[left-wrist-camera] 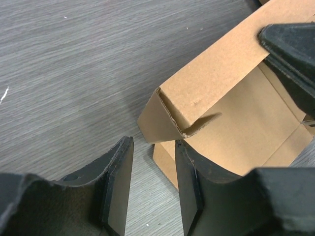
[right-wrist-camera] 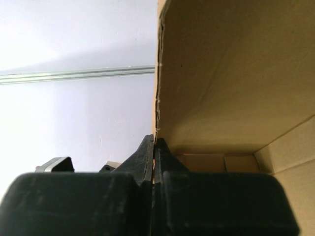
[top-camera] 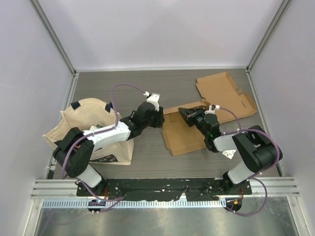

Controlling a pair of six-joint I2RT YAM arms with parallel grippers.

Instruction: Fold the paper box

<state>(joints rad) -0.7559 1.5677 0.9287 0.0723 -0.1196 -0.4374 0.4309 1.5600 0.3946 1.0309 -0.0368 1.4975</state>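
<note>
The left gripper (left-wrist-camera: 152,194) stands partly open. Its two black fingers (left-wrist-camera: 118,182) are apart with nothing clamped between them, just short of a raised corner of the brown cardboard box (left-wrist-camera: 221,73). The right gripper (right-wrist-camera: 154,147) is closed, pinching an upright wall of that box edge-on between its pads.

From above, the box (top-camera: 184,137) lies partly unfolded on the grey wood-grain table (top-camera: 123,83), right of centre. The left gripper (top-camera: 157,118) is at its left edge and the right gripper (top-camera: 186,114) is over its left part.

Only the top view shows the beige fabric tote bag (top-camera: 88,115), which lies under the left arm, well apart from the box. Only the left wrist view shows the torn, creased corner and the loose tab curling off it. The right wrist view shows the box's inner floor and far wall.

There are two arms, two grippers, one box and one bag.
</note>
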